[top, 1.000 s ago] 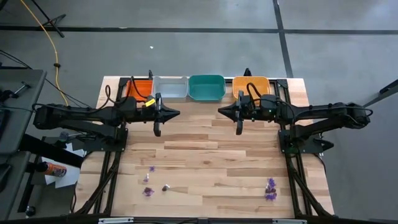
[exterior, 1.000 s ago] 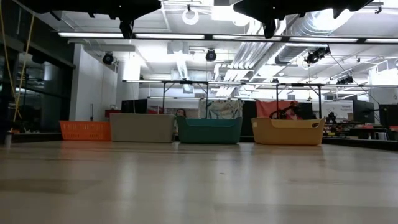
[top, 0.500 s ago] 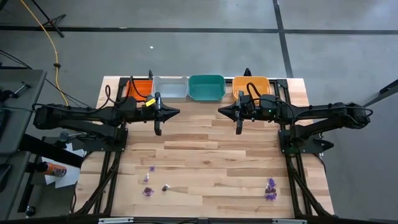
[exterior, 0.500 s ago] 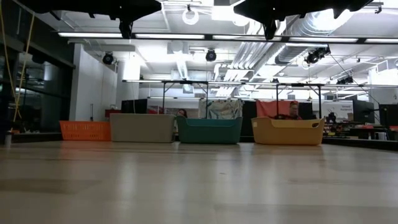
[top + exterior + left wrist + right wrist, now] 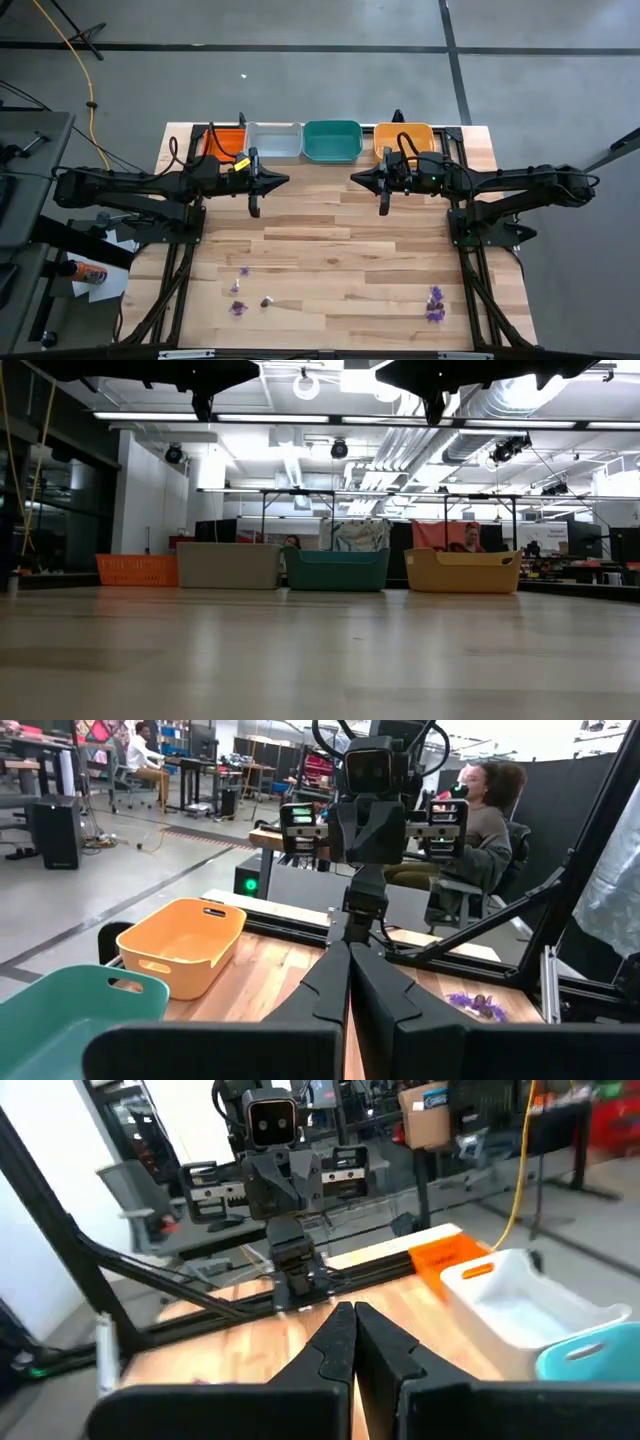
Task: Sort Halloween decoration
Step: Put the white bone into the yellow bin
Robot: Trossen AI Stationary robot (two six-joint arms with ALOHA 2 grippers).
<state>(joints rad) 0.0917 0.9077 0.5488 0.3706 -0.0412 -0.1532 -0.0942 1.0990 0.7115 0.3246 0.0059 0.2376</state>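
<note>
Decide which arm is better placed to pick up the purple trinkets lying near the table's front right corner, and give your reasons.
Probably the right. Both grippers hang shut above the table's middle, left gripper and right gripper, but the purple trinkets lie on the right arm's side, nearer its base; the left would have to cross over.

Level across the bare wooden table (image 5: 320, 660), four trays stand in a row at its far edge: orange-red tray (image 5: 137, 570), grey tray (image 5: 229, 565), green tray (image 5: 337, 570) and yellow-orange tray (image 5: 463, 571), with a person's head (image 5: 292, 542) behind them.
</note>
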